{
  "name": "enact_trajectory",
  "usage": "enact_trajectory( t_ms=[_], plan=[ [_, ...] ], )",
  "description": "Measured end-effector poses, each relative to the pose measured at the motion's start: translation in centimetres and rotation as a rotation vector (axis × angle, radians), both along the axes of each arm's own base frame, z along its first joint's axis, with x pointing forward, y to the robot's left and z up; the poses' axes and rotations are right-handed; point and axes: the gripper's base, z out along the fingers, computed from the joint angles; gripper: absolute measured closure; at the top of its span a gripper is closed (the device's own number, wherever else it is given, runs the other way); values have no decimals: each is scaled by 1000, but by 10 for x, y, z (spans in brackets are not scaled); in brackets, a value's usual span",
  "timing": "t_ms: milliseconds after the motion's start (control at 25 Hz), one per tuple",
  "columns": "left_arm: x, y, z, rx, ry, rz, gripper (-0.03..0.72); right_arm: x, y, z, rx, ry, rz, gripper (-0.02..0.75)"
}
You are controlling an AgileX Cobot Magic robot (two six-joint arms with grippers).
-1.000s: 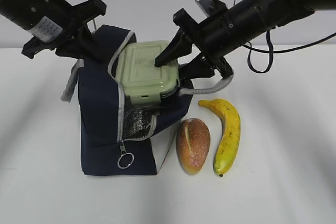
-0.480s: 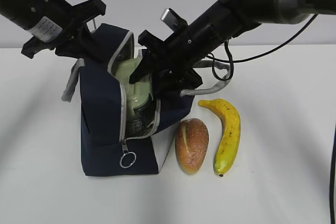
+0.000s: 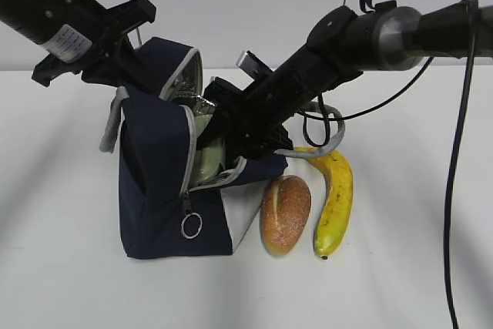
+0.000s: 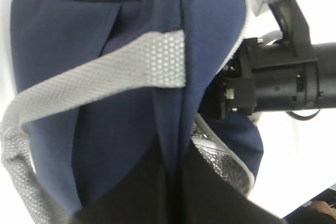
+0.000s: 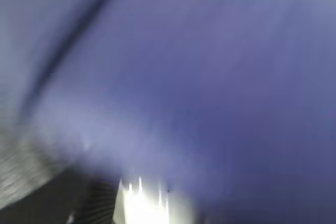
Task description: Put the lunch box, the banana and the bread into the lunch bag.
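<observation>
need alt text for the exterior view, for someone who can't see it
The right arm's tool reaches down into an open navy lunch bag on a white table, where a pale green lunch box shows inside. The left tool holds the bag's left side up. A bread roll and banana lie beside the bag.

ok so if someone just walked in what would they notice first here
The navy lunch bag standing open left of centre, with the right gripper plunged into its mouth and the pale green lunch box just showing inside. Beside it on the white table lie the bread and banana.
</observation>
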Motion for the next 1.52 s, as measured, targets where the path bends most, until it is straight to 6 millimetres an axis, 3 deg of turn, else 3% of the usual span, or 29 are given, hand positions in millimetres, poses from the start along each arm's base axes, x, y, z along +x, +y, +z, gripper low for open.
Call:
enact_trajectory(
  t_ms=[280, 520, 720, 1240, 1400, 1520],
  plan=[
    [0, 0, 0, 0, 0, -1, 691, 2, 2, -7, 8, 15, -4, 371],
    [0, 0, 0, 0, 0, -1, 691, 0, 2, -8, 14, 28, 19, 295],
    [0, 0, 0, 1, -1, -1, 691, -3, 4, 2, 28, 16, 90, 277],
    [-1, 1, -1, 18, 2, -11, 691, -35, -19, 136, -82, -310, 217, 279],
    [-1, 2, -1, 26, 1, -14, 691, -50, -41, 165, -268, -350, 167, 279],
    [-1, 2, -2, 41, 0, -18, 691, -57, -61, 167, -457, -346, 100, 279]
  ],
)
